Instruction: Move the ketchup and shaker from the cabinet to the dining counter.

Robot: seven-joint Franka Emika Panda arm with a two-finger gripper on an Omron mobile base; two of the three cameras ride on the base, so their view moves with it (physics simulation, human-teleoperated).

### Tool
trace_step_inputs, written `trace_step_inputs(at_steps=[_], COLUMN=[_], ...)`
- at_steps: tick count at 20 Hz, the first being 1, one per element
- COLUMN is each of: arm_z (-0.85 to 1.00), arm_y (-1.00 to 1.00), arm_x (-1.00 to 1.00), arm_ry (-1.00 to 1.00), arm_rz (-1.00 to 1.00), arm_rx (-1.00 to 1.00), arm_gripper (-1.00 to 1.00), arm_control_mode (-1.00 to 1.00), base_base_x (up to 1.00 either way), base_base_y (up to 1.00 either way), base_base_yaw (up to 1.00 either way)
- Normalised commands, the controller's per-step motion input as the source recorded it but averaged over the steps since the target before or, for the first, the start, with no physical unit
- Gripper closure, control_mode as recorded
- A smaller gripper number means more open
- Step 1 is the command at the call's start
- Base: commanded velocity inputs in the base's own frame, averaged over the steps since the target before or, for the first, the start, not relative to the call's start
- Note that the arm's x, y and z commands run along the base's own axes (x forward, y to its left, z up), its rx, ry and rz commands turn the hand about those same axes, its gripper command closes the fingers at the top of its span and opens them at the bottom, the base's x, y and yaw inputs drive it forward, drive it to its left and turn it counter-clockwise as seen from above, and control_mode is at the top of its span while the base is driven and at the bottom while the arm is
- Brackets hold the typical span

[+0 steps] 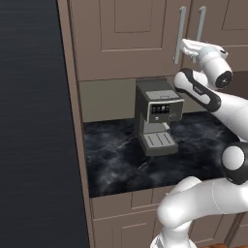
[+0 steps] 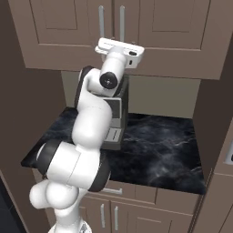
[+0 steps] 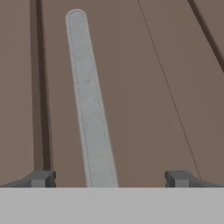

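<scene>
With the cabinet (image 1: 131,38) doors shut and the ketchup and shaker presumably hidden behind them, the arm's fingers (image 3: 109,178) stand wide apart, straddling a silver bar handle (image 3: 89,105) and holding nothing. The handle sits left of centre between them; closing now risks a lopsided grip that slips as the door is pulled, above the coffee machine (image 1: 157,118) on the bench (image 1: 116,155).

A grey coffee machine (image 1: 157,116) stands upright on the short black-marble surface (image 1: 116,160) in front of me, set toward the back by the plain beige wall panel (image 1: 106,99). Below the surface's front edge run beige drawer fronts (image 2: 136,193) with small silver handles. A tall dark panel (image 1: 29,121) rises at my left.
</scene>
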Motion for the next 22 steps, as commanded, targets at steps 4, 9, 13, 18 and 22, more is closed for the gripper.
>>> trace_step_inputs(at_steps=[4,9,13,18,22], arm_z=[0.0,0.0,0.0,0.0,0.0], arm_y=[-0.46,-0.81,-0.9,-0.96,-1.0], arm_x=[0.14,0.0,-0.05,-0.41,-0.64], arm_ry=[0.0,0.0,0.01,0.0,0.0], arm_rz=[0.0,-0.04,-0.08,-0.04,0.0], arm_rx=[0.0,0.0,0.0,0.0,0.07], arm_gripper=[1.0,1.0,1.0,1.0,1.0], arm_control_mode=[-1.0,-1.0,-1.0,-1.0,-1.0], base_base_x=[0.0,0.0,0.0,0.0,0.0], base_base_y=[0.0,0.0,0.0,0.0,0.0], base_base_yaw=[0.0,0.0,0.0,0.0,0.0])
